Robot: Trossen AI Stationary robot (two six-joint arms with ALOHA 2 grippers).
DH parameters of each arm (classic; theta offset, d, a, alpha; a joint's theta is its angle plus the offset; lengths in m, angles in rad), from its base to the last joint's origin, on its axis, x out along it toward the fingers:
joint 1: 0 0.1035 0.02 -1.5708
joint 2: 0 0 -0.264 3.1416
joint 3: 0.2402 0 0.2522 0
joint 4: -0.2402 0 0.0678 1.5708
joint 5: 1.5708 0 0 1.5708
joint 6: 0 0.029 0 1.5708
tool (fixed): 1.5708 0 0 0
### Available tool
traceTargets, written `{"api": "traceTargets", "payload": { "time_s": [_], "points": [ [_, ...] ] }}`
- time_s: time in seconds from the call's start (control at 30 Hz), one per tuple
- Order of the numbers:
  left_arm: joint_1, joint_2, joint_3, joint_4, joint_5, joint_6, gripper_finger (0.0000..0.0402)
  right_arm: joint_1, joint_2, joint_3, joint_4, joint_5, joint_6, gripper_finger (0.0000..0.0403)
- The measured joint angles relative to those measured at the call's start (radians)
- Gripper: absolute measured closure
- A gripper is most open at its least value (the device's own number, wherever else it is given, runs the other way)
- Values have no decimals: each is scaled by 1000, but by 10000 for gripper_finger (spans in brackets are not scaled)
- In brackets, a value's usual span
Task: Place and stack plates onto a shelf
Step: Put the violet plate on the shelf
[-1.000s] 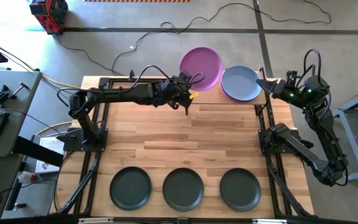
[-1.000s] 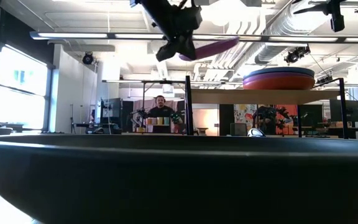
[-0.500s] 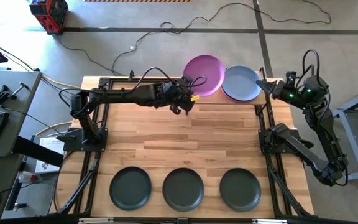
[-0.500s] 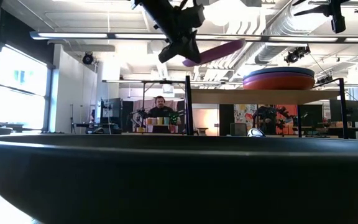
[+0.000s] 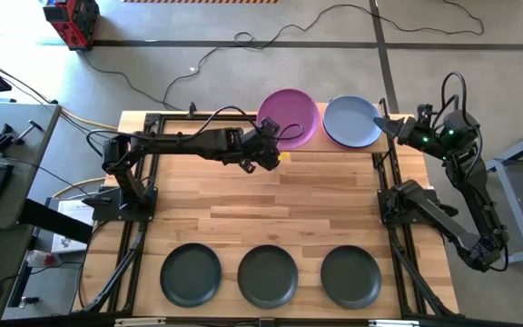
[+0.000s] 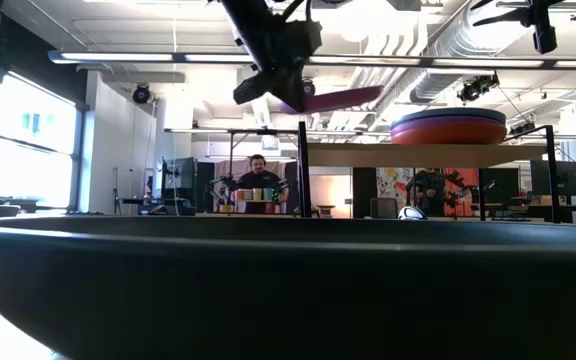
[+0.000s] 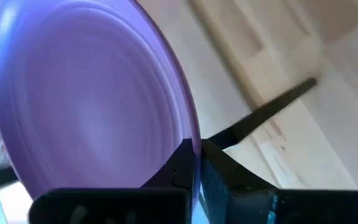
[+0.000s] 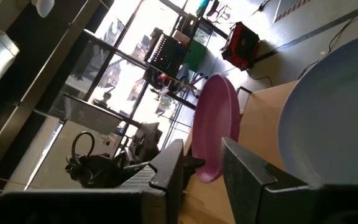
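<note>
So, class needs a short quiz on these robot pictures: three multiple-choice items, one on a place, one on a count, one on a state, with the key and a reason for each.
1. Where does the pale blue-grey plate lie?
A. on top of the stack on the shelf
B. at the near edge of the table
C. in the right gripper

2. How many dark plates lie in a row on the tabletop?
A. two
B. three
C. five

3. What is the left gripper doing?
A. hanging open and empty
B. resting on the tabletop
C. shut on the rim of the purple plate

Key: 1 A, the low view shows it topping the shelf stack; 2 B, the high view shows three side by side; 3 C, the left wrist view shows the fingers pinching the rim.
</note>
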Motion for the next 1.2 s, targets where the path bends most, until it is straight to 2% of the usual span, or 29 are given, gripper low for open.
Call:
{"api": "traceTargets", "payload": {
  "time_s": [0.13,0.27,0.5,0.67,0.87,1.0,1.2],
  "points": [
    [0,-9,0,48,-70,-140,399,0,0,0,-6,-23,-46,311],
    [17,-44,0,47,-74,-291,399,0,4,0,10,-31,-129,311],
    [60,-163,0,15,-129,-465,399,14,97,0,245,-86,-205,311],
    [96,-274,0,-49,-168,-543,399,87,216,0,382,-148,-256,311],
    [139,-384,0,-114,-172,-646,399,230,329,0,464,-148,-348,311],
    [170,-431,0,-182,-173,-670,399,340,370,0,479,-70,-395,311],
    [215,-468,0,-285,-172,-671,399,497,438,0,467,147,-437,311]
  ]
}}
